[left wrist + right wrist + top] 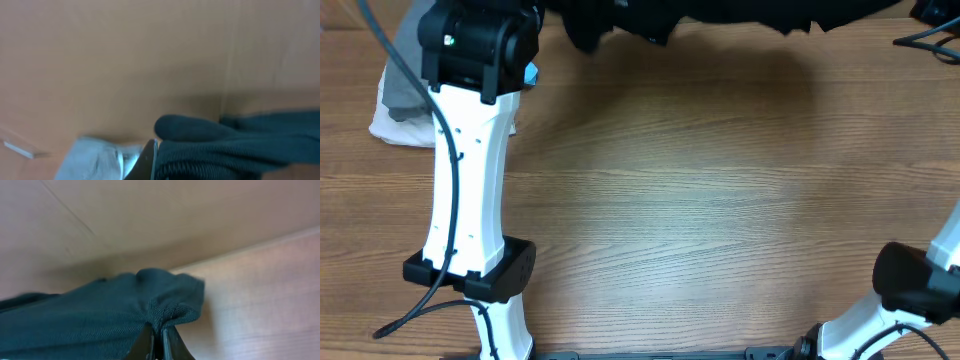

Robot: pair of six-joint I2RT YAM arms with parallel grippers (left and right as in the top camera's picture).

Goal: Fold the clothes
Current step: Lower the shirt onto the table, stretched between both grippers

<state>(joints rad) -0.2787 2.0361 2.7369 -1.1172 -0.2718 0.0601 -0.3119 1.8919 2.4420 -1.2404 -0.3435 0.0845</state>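
I see open bench [700, 200] across the middle; a folded pile [400, 115] crowds far left, the black garment [720, 12] hangs in the air above the far side.

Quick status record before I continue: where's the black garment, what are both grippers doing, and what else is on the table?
garment: black garment, held up in the air above the far side of the table, partly cut off in the overhead view
left gripper: shut, with the garment's dark fabric bunched at its fingers
right gripper: shut, pinching an edge of the garment
other items: folded grey and white garments at the far left
fold progress: no fold visible
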